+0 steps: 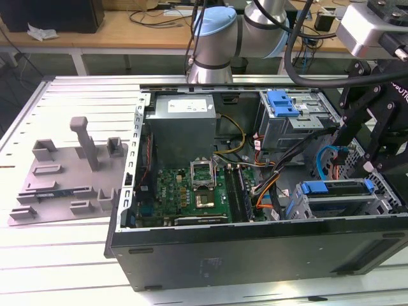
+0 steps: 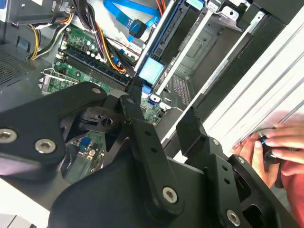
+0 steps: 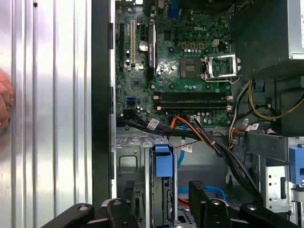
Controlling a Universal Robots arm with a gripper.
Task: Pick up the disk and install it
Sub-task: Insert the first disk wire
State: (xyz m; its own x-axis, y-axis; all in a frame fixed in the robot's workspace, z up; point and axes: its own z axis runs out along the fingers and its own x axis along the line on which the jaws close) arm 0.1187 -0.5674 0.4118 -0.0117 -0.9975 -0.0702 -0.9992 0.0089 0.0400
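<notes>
Over the drive cage (image 1: 331, 203), at about four o'clock of the open computer case (image 1: 255, 255) in the exterior view, the gripper (image 1: 371, 162) hangs on the arm's black linkage. In the first wrist view the gripper (image 3: 163, 187) stands released, with its two black fingers (image 3: 198, 190) about half open and nothing between them but air and the thing below.

That thing is the disk (image 3: 164, 164), seen edge-on with the blue tab of its bracket pointing up between the fingers. Neither finger appears to touch it. In the exterior view the disk (image 1: 338, 190) lies level in the cage. Whether it is pushed fully home I cannot tell.

Just beside the cage runs a black cable bundle (image 3: 223, 152) with an orange cable (image 3: 190, 124), and a blue data cable (image 1: 328, 156) loops toward twelve o'clock of the disk. Farther out, near nine o'clock of the cage, lies the motherboard (image 1: 191, 191), with the grey power supply (image 1: 182, 121) beyond it at eleven.

Outside the case wall (image 3: 102, 95), a person's hands hold a small black device at the edge of the ribbed table (image 3: 47, 95) close to the arm.

As I judge it, the risks are these:
- A finger could catch the cable bundle and drag a connector loose, since the wires run so near the cage.
- A closing finger could land on the cage wall instead of the bracket and tilt the disk so that it jams in its rails.
- The linkage could strike the hands, which lie near the arm's path.
</notes>
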